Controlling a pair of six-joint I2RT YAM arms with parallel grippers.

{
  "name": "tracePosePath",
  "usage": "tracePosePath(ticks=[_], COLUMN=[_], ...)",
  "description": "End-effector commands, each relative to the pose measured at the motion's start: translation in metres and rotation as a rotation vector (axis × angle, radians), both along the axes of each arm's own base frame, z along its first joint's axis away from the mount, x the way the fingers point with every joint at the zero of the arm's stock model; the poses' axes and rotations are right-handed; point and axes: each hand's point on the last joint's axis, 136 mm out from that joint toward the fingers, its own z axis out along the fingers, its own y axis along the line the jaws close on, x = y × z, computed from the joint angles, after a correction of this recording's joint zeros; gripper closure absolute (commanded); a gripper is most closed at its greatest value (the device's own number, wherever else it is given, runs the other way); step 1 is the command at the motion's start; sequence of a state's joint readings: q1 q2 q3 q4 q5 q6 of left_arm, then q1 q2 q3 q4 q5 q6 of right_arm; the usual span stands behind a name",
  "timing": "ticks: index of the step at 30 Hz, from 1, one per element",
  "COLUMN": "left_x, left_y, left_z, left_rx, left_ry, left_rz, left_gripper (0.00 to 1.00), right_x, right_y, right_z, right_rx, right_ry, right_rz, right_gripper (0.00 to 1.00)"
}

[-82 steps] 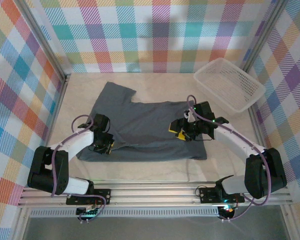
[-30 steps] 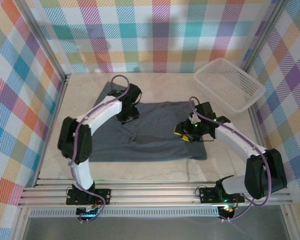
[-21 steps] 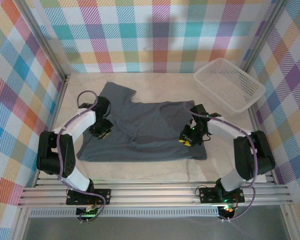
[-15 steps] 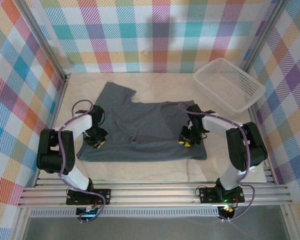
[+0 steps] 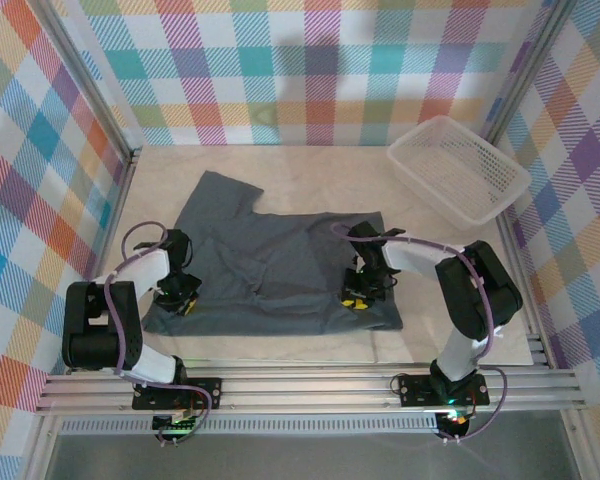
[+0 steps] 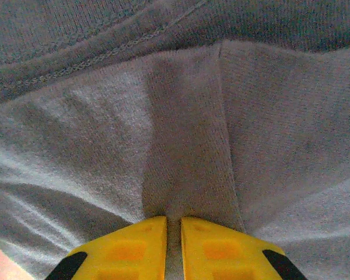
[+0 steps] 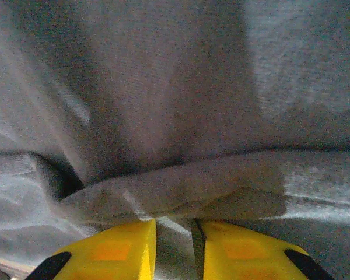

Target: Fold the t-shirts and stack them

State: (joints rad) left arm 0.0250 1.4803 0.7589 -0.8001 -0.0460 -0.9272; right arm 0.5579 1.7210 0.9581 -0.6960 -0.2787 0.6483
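Okay, we have the shirt [image 5: 270, 262] spread on the surface [image 5: 310, 180], long axis side to side. Left hand [image 5: 183, 303] is at its near-left edge, right hand [image 5: 354, 298] by a fold near the near-right corner, both slightly open on cloth.

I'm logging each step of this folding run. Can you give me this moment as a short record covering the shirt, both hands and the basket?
shirt: one dark grey t-shirt, lying spread on the table, one sleeve at its far left
left hand: at the shirt's near left edge, slightly open over flat cloth
right hand: near the shirt's right edge, partly open by a fold of cloth
basket: white mesh, far right corner, apart from the shirt
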Motion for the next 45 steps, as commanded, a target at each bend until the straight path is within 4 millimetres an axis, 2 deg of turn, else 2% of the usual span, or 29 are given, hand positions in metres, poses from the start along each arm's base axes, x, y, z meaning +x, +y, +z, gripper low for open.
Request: tracePosePath(ticks=[1,4,6,9,12,17,20,23,27,30,33,38,45], left_x=[-0.042,-0.018,0.016,0.072,0.126,0.216,0.259,0.295,0.328,0.343,0.353,0.363,0.387], left_y=[0.007,0.005,0.002,0.002,-0.003,-0.012,-0.012,-0.008,-0.001,0.006,0.012,0.021,0.025], left_z=[-0.013,-0.002,0.023,0.073,0.105,0.121,0.119,0.117,0.113,0.107,0.099,0.083,0.069], left_rx=[0.02,0.002,0.012,0.076,0.077,0.056,0.037,0.042,0.063,0.063,0.07,0.094,0.076], left_ry=[0.142,0.072,-0.022,-0.174,-0.287,-0.4,-0.441,-0.467,-0.506,-0.524,-0.532,-0.521,-0.539], left_rz=[0.015,-0.02,-0.054,-0.093,-0.112,-0.17,-0.177,-0.199,-0.227,-0.216,-0.204,-0.19,-0.183], left_gripper=[0.83,0.81,0.77,0.68,0.62,0.56,0.55,0.55,0.54,0.54,0.54,0.53,0.49], right_x=[-0.037,-0.031,-0.013,0.03,0.08,0.154,0.197,0.229,0.257,0.268,0.27,0.273,0.258], right_y=[-0.013,-0.006,-0.001,0.0,-0.018,-0.067,-0.074,-0.081,-0.092,-0.098,-0.102,-0.099,-0.101], right_z=[-0.008,0.004,0.022,0.055,0.079,0.094,0.095,0.083,0.066,0.053,0.036,0.021,0.001], right_rx=[-0.051,-0.001,0.04,0.093,0.044,-0.209,-0.293,-0.352,-0.379,-0.401,-0.414,-0.394,-0.407], right_ry=[0.13,0.099,0.015,-0.152,-0.313,-0.533,-0.658,-0.658,-0.609,-0.568,-0.51,-0.485,-0.412], right_rz=[-0.001,0.0,-0.009,-0.062,-0.136,-0.269,-0.277,-0.289,-0.307,-0.303,-0.289,-0.265,-0.275], right_gripper=[0.73,0.71,0.67,0.62,0.6,0.6,0.6,0.59,0.59,0.59,0.59,0.59,0.64])
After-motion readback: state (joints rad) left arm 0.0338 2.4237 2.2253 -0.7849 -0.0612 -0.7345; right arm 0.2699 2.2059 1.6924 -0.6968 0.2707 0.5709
